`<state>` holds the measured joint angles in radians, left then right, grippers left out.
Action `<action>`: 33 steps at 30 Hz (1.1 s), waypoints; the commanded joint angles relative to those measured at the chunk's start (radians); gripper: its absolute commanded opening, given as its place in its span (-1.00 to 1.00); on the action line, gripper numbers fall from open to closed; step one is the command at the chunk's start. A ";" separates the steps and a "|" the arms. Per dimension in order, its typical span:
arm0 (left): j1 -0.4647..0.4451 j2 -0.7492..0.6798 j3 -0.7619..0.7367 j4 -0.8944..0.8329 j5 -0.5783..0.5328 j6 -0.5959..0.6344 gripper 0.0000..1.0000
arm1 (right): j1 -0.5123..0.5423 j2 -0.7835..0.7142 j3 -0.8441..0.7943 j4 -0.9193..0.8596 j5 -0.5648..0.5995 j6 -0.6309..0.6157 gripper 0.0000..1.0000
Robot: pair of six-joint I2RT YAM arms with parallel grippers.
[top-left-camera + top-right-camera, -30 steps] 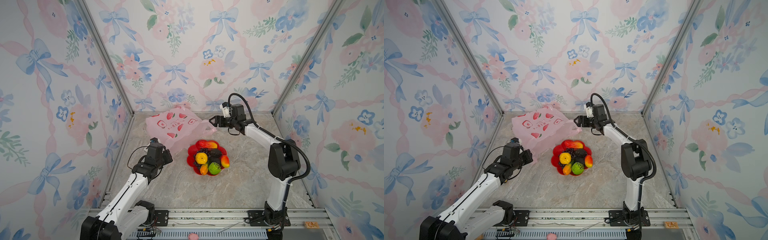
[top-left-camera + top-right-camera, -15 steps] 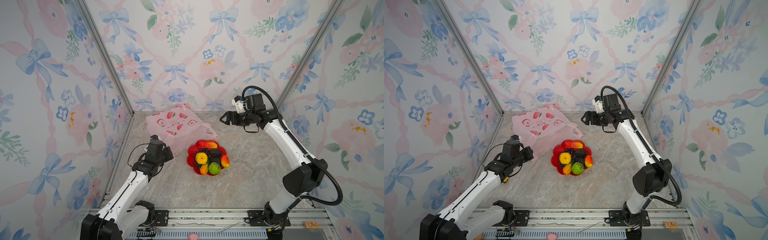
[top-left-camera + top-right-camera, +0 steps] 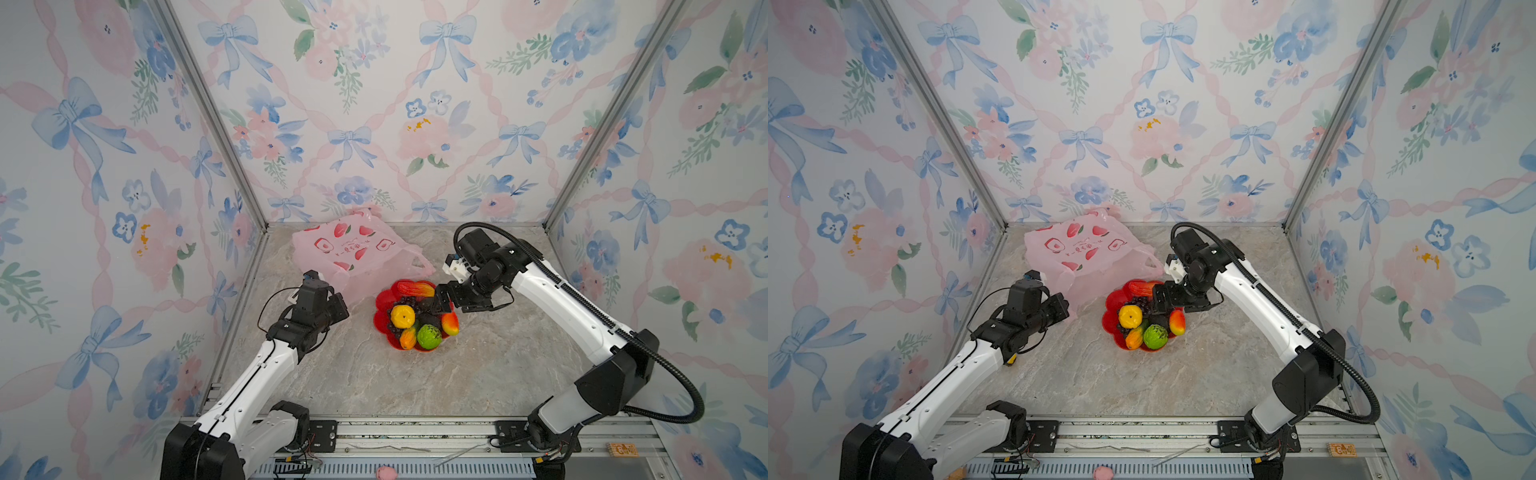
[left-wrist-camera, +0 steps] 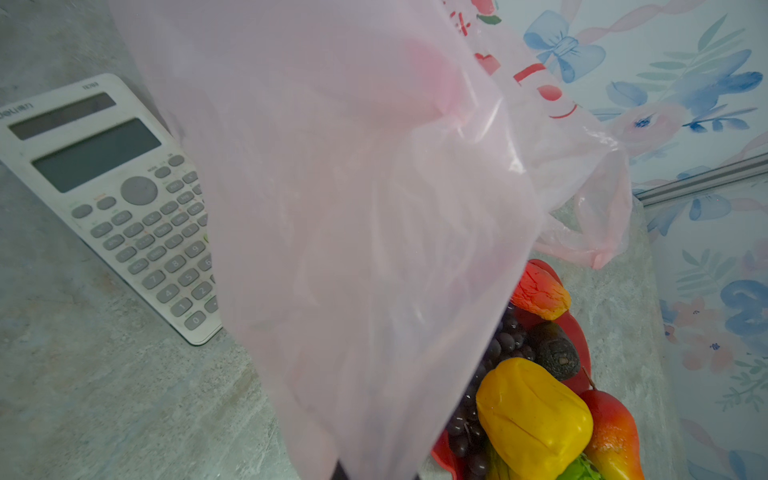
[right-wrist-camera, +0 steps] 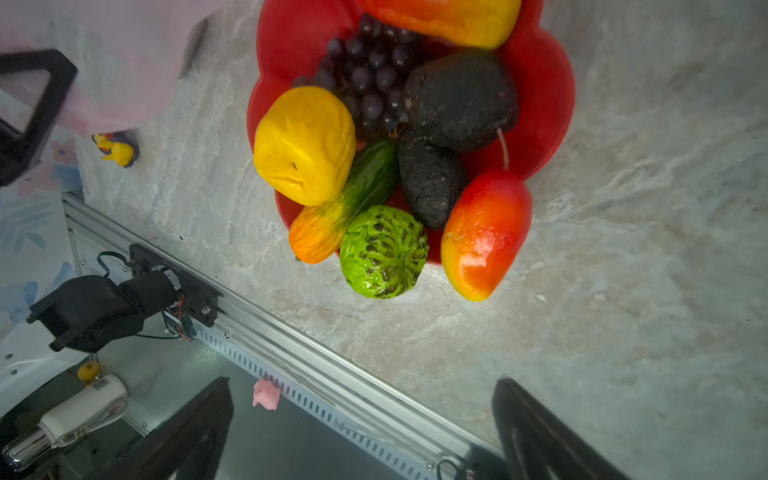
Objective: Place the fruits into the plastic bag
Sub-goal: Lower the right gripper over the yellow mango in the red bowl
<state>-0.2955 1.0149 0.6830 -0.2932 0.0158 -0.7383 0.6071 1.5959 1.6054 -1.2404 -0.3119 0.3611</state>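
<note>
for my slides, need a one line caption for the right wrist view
Right wrist view: open right gripper near a red plate heaped with toy fruits, plastic bag beside it.

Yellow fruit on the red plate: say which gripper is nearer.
Right. The right gripper hovers over the plate beside the yellow fruit; the left gripper sits off the plate, pinching the bag.

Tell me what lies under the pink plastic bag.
A white calculator pokes out from beneath the plastic bag; its covered part and anything else there cannot be seen.
</note>
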 commanded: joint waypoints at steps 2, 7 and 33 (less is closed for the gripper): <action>-0.010 -0.028 -0.001 0.008 0.003 -0.018 -1.00 | 0.108 0.067 0.063 0.019 0.047 0.035 1.00; -0.011 -0.056 -0.027 0.008 -0.003 -0.032 -1.00 | 0.201 0.216 0.170 0.013 0.079 0.007 1.00; -0.011 -0.061 -0.030 0.008 0.008 -0.007 -1.00 | 0.286 0.485 0.338 0.019 0.271 -0.034 0.95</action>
<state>-0.3016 0.9482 0.6487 -0.2859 0.0158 -0.7635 0.8856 2.0666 1.9148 -1.2114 -0.0910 0.3294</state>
